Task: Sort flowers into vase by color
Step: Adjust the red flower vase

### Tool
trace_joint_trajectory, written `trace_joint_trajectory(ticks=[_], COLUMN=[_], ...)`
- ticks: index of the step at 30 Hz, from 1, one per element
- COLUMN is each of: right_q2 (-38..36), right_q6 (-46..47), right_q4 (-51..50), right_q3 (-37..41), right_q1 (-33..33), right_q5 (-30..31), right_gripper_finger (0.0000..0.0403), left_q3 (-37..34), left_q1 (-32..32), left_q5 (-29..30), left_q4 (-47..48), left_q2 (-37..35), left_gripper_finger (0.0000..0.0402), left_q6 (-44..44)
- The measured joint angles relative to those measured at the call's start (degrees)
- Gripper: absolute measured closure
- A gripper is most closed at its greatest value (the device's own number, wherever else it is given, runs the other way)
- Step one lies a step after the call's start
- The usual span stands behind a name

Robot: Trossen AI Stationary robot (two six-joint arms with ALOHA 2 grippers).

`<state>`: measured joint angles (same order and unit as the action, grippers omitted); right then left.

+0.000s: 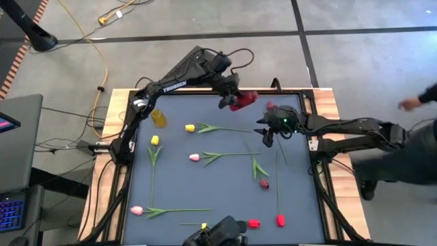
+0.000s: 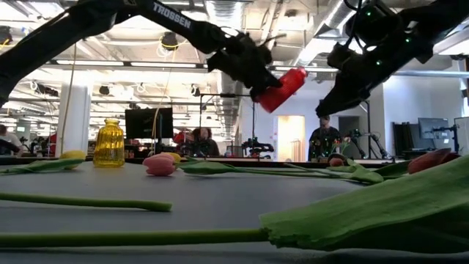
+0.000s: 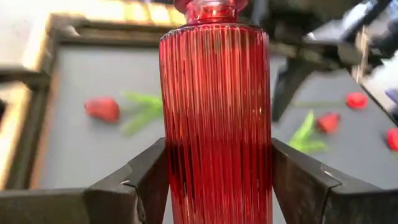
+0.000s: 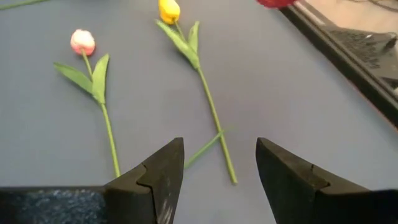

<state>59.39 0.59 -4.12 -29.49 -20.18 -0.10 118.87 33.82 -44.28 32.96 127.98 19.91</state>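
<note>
Holding red vase [image 3: 215,106] aloft, left pincer [image 1: 231,101] clamps its ribbed body — glass could slip if tilted; right pincer [image 4: 221,165] open, empty.

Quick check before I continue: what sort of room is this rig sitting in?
Probably an open robotics lab or workshop. The low view shows exposed ceiling ducts, monitors and people at benches behind the table; the high view shows a yellow cable across the floor.
</note>
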Motion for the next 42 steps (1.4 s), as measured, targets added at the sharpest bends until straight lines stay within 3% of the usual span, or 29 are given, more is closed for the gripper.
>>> trace_joint_trajectory(ticks=[7, 15, 25, 28, 32, 37, 42], right_q2=[-0.2, -0.2, -0.2, -0.2, -0.2, -0.2, -0.1], right_q6=[-2.6, -6.1, -7.1, -7.1, -7.1, -7.1, -7.2], right_q4=[0.3, 0.5, 1.5, 1.5, 1.9, 4.0, 5.1], right_q3=[0.0, 0.0, 0.0, 0.0, 0.0, -0.1, -0.1], right_q1=[-0.7, -1.0, -1.4, -1.4, -1.4, -1.3, -1.3], right_q5=[-3.0, -3.1, -5.0, -5.2, -6.0, -6.4, -6.5], right_gripper_finger=[0.0178, 0.0178, 0.0178, 0.0178, 0.0178, 0.0178, 0.0178], left_q3=[0.0, 0.0, -0.9, -8.0, -25.4, -50.6, -68.3], left_q1=[-1.8, -7.1, -10.0, -11.4, -13.0, -14.8, -17.0], left_q5=[11.5, 35.7, 41.7, 45.8, 50.3, 56.1, 65.4], left_q4=[-10.9, -15.6, -9.0, -12.3, -25.0, -57.2, -87.9], left_q2=[-0.7, -1.5, -6.5, -11.7, -21.7, -30.6, -30.4], left_gripper_finger=[0.0184, 0.0184, 0.0184, 0.0184, 0.0184, 0.0184, 0.0184], left_q6=[-10.0, -13.4, -15.0, -15.1, -16.6, -21.4, -20.4])
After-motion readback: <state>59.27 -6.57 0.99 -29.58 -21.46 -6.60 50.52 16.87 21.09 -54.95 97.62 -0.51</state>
